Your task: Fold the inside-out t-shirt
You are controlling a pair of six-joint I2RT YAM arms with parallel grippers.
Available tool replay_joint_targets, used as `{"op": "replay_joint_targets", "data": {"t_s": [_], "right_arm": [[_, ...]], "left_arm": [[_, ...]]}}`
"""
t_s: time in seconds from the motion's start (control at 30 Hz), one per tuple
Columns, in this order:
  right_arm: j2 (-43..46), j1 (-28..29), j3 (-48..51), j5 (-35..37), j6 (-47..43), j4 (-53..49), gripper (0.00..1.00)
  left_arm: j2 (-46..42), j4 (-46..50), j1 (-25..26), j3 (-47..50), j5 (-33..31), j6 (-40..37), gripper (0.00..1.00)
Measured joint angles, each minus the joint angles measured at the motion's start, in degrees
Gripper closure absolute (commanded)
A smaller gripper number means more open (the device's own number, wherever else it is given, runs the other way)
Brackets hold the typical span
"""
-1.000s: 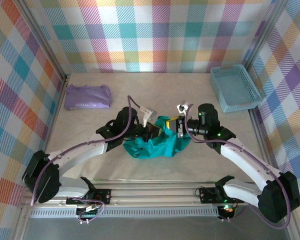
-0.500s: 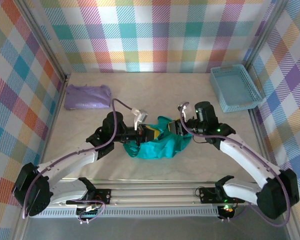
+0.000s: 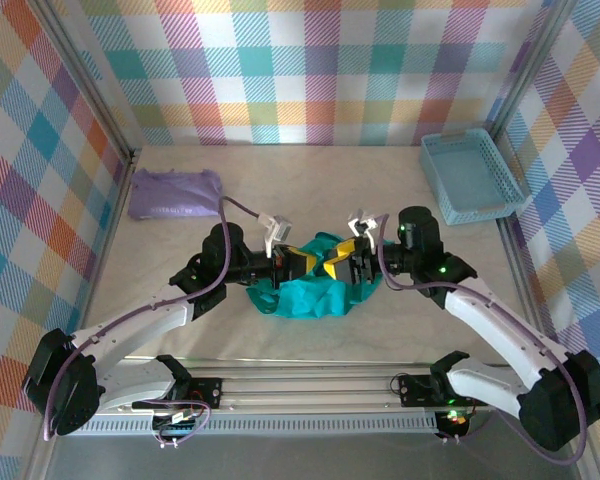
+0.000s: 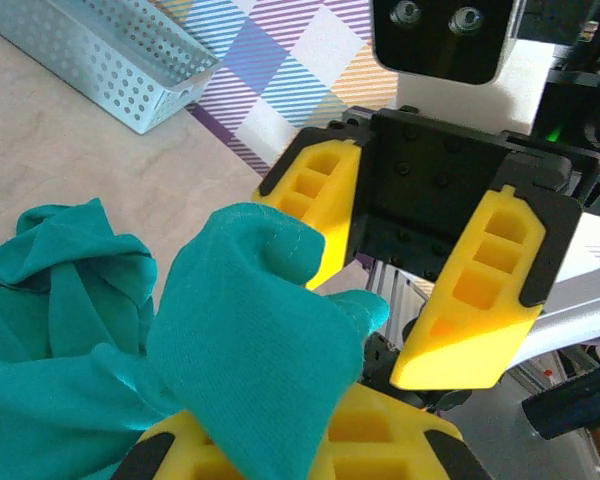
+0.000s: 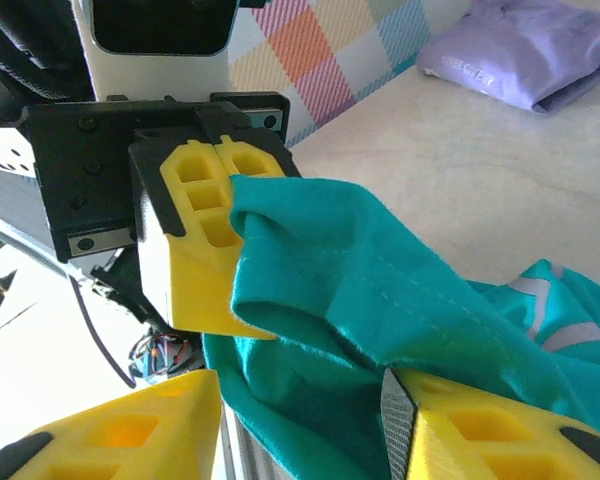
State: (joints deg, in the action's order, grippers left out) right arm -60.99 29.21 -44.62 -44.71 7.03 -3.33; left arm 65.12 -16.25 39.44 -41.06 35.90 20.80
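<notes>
The inside-out t-shirt (image 3: pixel 310 296) is a crumpled teal-green heap in the middle of the table. My left gripper (image 3: pixel 302 262) comes in from the left, just above the heap, and is shut on a raised fold of the t-shirt (image 4: pixel 250 340). The fold bulges out over its yellow fingers (image 4: pixel 380 445). My right gripper (image 3: pixel 340 258) faces it from the right, nearly tip to tip, with its jaws open. Its fingers (image 4: pixel 480 290) stand apart on either side of the pinched fold. In the right wrist view the t-shirt (image 5: pixel 380 290) drapes between the right gripper's fingertips (image 5: pixel 500 435).
A lavender-purple plastic bag lies at the back left of the table. A light blue plastic basket (image 3: pixel 470 175) stands at the back right. Plaid walls close in the table on three sides. A metal rail runs along the near edge.
My right gripper has gone from shut to open. The left arm has drawn back to the left, still pinching the cloth, and the two grippers now meet over the heap.
</notes>
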Motion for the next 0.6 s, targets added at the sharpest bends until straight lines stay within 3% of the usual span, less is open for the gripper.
{"op": "replay_joint_targets", "data": {"t_s": [0.3,0.57,0.6], "right_arm": [[-5.0,0.0,0.0,-3.7,0.6,5.4,0.64],[-6.1,0.0,-0.1,-5.8,1.0,7.6,1.0],[-6.1,0.0,-0.1,-5.8,1.0,7.6,1.0]], "left_arm": [[0.0,1.3,0.0,0.0,0.0,0.0,1.0],[-0.1,1.3,0.0,0.0,0.0,0.0,1.0],[-0.1,1.4,0.0,0.0,-0.1,-0.1,1.0]]}}
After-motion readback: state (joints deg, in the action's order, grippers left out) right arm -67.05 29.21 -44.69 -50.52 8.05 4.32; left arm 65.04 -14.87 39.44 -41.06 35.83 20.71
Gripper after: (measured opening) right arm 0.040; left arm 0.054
